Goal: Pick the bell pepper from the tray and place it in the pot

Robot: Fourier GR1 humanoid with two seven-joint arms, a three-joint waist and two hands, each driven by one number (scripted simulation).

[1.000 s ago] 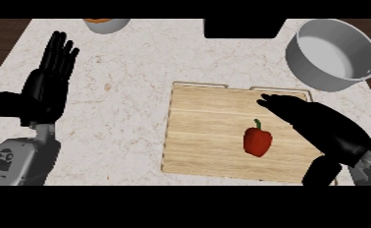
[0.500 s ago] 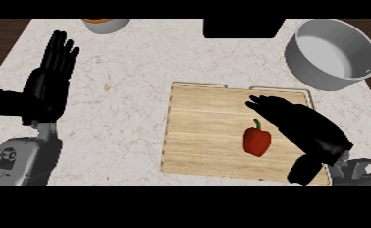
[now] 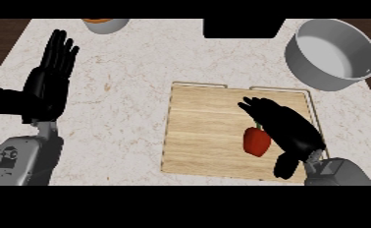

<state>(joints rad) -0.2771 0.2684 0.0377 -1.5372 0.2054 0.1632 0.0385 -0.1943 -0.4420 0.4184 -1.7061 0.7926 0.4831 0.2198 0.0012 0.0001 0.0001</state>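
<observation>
Leftward since earlier, the right hand (image 3: 286, 126) now overlaps the bell pepper (image 3: 255, 142) on the tray (image 3: 206, 124), fingers spread, not yet gripping; pot (image 3: 326, 55) waits upper right.

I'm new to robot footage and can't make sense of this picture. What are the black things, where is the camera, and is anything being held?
The camera sits at the robot's head, looking steeply down at a kitchen counter. The black shapes are its two hands. The left hand rests open at the left, fingers up. The right hand hovers over a wooden tray, right beside a red bell pepper, fingers not closed round it. A grey pot stands at upper right. Nothing is held yet.
</observation>
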